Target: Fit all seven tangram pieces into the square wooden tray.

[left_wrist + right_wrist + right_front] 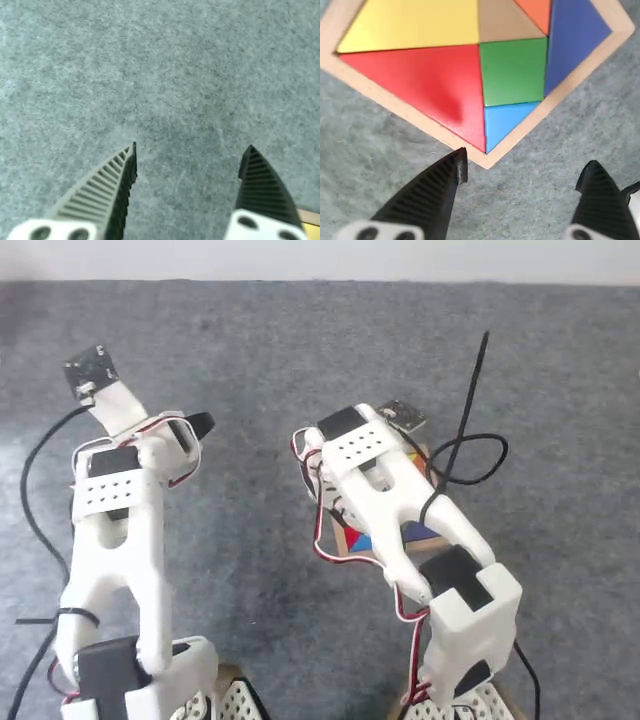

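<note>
Both grippers hang open, and the wooden tray (395,102) lies filled beneath the right arm.

In the high view the two arms rise from 7 and 5 o'clock at the near edge. The left gripper (192,147), out toward 10 o'clock, has its fingers spread wide over bare grey mat (160,60) and holds nothing. The right gripper (527,157), fingers likewise apart and empty, hovers just off one corner of the tray, which sits at about 4 o'clock (largely hidden there by the arm). Inside the tray, edge to edge, lie the red triangle (430,80), light blue triangle (505,120), green square (512,70), yellow triangle (415,25), brown triangle (505,22), dark blue piece (575,35) and orange piece (535,10).
</note>
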Robot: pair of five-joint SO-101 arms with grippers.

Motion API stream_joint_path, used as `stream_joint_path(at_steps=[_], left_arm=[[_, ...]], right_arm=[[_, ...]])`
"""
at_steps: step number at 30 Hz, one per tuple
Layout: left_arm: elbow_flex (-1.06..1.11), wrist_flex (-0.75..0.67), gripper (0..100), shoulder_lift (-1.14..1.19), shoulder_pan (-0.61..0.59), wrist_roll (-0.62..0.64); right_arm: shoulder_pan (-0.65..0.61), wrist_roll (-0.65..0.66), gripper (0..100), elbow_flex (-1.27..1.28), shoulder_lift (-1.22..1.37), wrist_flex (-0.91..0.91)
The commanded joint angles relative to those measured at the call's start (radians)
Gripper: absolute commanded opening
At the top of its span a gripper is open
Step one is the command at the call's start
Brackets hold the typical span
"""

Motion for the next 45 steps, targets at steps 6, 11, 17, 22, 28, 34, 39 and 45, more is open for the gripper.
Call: stream_joint_path(at_steps=[6, 11, 17, 22, 28, 34, 39, 45], left_arm=[[-0.051, -0.003, 32, -0.048, -0.005, -0.009], [-0.082, 0.084, 32, -0.161, -0.002, -0.107], [0.124, 0.078, 32, -0.439, 0.092, -0.21], [0.357, 0.003, 32, -0.598, 0.187, -0.344], [0.516, -0.018, 32, -0.624, 0.219, -0.358], [0.668, -0.209, 32, -0.634, 0.229, -0.359], [0.782, -0.382, 32, -0.634, 0.219, -0.367], [0.789, -0.393, 32, -0.635, 0.212, -0.365]], right_arm=[[0.332, 0.942, 34.3, -0.284, -0.203, 0.255], [0.418, 1.057, 34.2, -0.247, -0.542, 0.216], [0.409, 1.065, 29.3, 0.204, -0.931, -0.015], [0.409, 1.177, 21.3, 0.77, -1.187, -0.348], [0.518, 1.244, 11.9, 1.14, -1.399, -0.526], [0.595, 1.246, 5.2, 1.439, -1.566, -0.713], [0.615, 1.338, 5.2, 1.61, -1.713, -0.728], [0.613, 1.459, 5.0, 1.691, -1.916, -0.621]])
